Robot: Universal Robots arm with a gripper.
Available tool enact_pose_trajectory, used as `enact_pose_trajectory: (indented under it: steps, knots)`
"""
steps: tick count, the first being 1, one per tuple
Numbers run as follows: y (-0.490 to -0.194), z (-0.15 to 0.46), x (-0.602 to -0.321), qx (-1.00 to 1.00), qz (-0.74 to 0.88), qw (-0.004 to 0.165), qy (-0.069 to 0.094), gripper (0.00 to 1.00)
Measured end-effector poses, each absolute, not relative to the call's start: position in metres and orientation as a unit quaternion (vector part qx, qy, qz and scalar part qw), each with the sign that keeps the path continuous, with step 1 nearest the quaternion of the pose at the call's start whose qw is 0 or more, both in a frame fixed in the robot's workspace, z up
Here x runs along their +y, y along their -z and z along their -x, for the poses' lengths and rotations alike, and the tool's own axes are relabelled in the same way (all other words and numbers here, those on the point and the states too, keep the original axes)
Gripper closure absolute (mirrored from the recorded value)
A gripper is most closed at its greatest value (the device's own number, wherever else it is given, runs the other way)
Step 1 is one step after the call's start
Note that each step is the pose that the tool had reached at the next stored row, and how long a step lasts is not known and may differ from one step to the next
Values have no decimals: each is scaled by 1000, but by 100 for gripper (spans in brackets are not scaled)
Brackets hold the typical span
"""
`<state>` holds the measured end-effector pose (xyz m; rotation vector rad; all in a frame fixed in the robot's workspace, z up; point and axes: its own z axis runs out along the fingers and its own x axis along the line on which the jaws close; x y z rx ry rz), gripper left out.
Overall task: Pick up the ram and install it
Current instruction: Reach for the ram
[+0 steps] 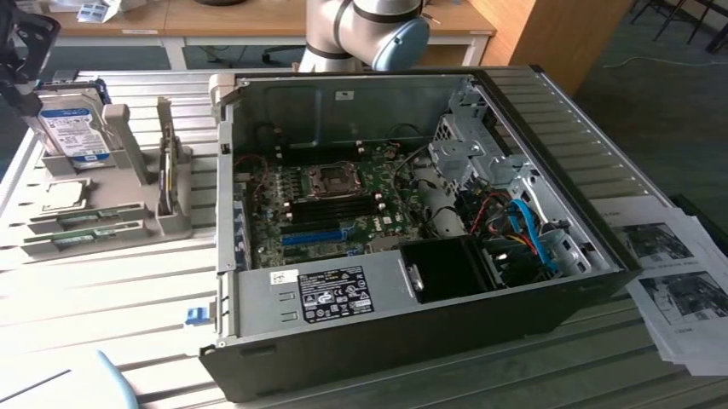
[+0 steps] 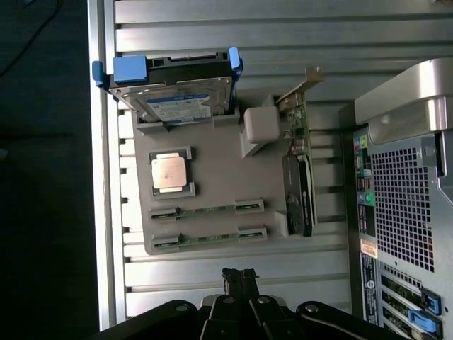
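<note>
The gripper (image 2: 239, 275) is hanging over the slatted table (image 2: 233, 28), just off the edge of the grey tray (image 2: 212, 180). Its fingers are pressing together with nothing between them, and it is touching nothing.

The ram (image 2: 205, 207) is sitting on edge in its holder on the tray, just beside the cpu (image 2: 170, 172). A second stick (image 2: 209, 237) is lying parallel to it in the next holder, and that one is the nearer of the two to the gripper. The drive (image 2: 173, 99) and the card (image 2: 297, 191) are standing in the same tray. In the exterior view the whole tray is showing at the middle left of the frame, apart from the case (image 1: 398, 341).

The arm (image 1: 364, 34) is rising at the upper middle of that frame, behind the case. The case is lying open with the board (image 1: 330, 204) facing up. The long dark slots (image 1: 332, 207) beside the socket seem to be standing empty, though they are too small there to be sure.

So the task is looking barely started. The gripper is lining up near the tray, but neither stick is being held and both are resting in their holders. As far as the pictures show, the picking up and the seating in the board are both undone.
</note>
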<state>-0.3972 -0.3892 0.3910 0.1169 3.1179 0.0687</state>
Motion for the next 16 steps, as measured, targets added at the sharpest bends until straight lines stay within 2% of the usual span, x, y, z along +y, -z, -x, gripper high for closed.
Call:
enact_pose_trajectory:
  steps: [16]
  knots:
    - [-388, 397, -367, 999, -37, 10, -22, 91]
